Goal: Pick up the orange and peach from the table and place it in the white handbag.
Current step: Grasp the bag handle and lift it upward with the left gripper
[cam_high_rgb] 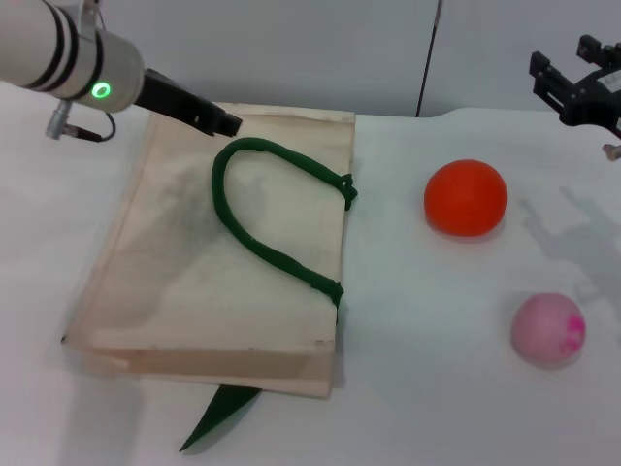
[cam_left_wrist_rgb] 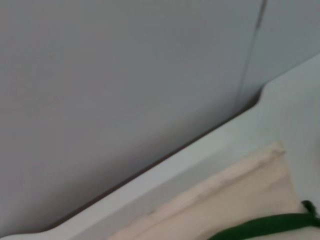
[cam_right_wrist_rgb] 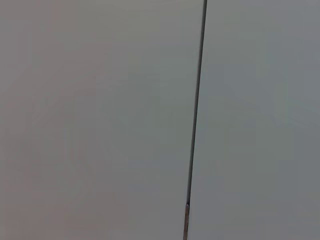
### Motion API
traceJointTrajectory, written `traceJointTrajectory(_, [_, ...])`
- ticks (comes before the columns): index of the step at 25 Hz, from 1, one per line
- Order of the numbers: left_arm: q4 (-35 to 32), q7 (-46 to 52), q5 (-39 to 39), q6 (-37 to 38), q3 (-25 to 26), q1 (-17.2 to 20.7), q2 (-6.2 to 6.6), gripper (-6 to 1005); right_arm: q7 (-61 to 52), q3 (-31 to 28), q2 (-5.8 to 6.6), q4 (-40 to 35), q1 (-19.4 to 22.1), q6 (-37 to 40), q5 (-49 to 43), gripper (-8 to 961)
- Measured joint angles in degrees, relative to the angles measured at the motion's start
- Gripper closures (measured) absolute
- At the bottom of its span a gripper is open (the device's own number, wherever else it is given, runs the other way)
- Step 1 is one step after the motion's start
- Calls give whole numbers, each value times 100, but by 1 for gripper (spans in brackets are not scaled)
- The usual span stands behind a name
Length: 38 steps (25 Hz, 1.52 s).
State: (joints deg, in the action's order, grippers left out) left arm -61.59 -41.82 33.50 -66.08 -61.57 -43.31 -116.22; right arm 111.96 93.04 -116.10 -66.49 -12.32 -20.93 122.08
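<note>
One orange (cam_high_rgb: 466, 197), one peach (cam_high_rgb: 548, 329), two round fruits in all, one white handbag (cam_high_rgb: 194, 282) with one green handle (cam_high_rgb: 267, 243) looped on top, one table (cam_high_rgb: 437, 388), two robot arms, one per side

The white handbag (cam_high_rgb: 194, 272) lies flat at centre-left, green handle on top. The orange (cam_high_rgb: 466, 197) sits right of it. The pink peach (cam_high_rgb: 548, 329) is at lower right.

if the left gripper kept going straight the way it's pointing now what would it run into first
Probably the white handbag: the left gripper angles down over its far edge, towards the green handle. Depth is unclear, so it may meet cloth or handle first.
</note>
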Motion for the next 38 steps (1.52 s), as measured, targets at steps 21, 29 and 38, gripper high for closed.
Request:
traceJointTrajectory(21, [901, -106, 112, 421, -123, -64, 10, 605, -7, 36, 0, -58, 11, 2, 30, 349])
traceJointTrajectory(29, [1306, -95, 112, 566, -92, -163, 34, 610, -7, 47, 0, -124, 25, 2, 30, 349])
traceJointTrajectory(38, [1552, -96, 112, 716, -102, -247, 46, 616, -7, 55, 0, -181, 36, 2, 34, 349])
